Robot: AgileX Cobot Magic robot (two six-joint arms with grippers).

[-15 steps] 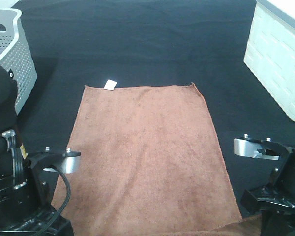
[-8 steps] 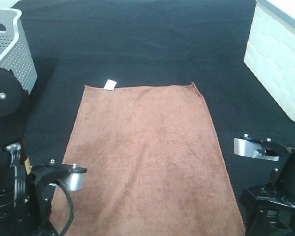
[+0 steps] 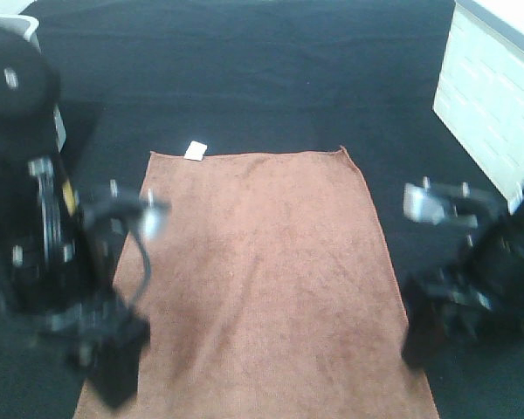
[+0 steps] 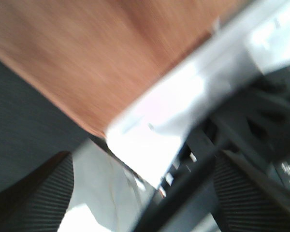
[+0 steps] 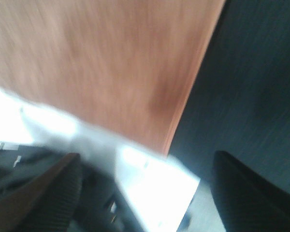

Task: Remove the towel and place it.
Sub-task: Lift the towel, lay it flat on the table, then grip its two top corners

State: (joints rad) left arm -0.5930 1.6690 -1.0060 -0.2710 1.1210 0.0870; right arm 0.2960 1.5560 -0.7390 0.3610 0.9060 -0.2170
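The reddish-brown towel (image 3: pixel 258 279) lies flat on the black table cloth (image 3: pixel 262 78), with its white tag (image 3: pixel 195 150) at the far short edge. My left gripper (image 3: pixel 113 371) hangs over the towel's near left corner and my right gripper (image 3: pixel 424 336) is beside its near right edge; both arms are blurred. In the left wrist view the towel (image 4: pixel 111 58) shows beyond the open gripper (image 4: pixel 140 203), whose fingers (image 4: pixel 29 193) are wide apart and empty. In the right wrist view the towel's edge (image 5: pixel 111 63) shows beyond the open, empty gripper (image 5: pixel 145 198).
A white perforated basket (image 3: pixel 59 131) stands at the far left, mostly hidden behind the left arm. A white box (image 3: pixel 493 96) stands at the far right. A bright strip, perhaps the table's front edge (image 4: pixel 183 106), crosses both wrist views.
Both arms have swung up and forward from the near edge toward the towel's near corners, and are blurred with motion. The towel's near edge, raised at the right gripper before, now lies flat; the rest of the towel has not moved.
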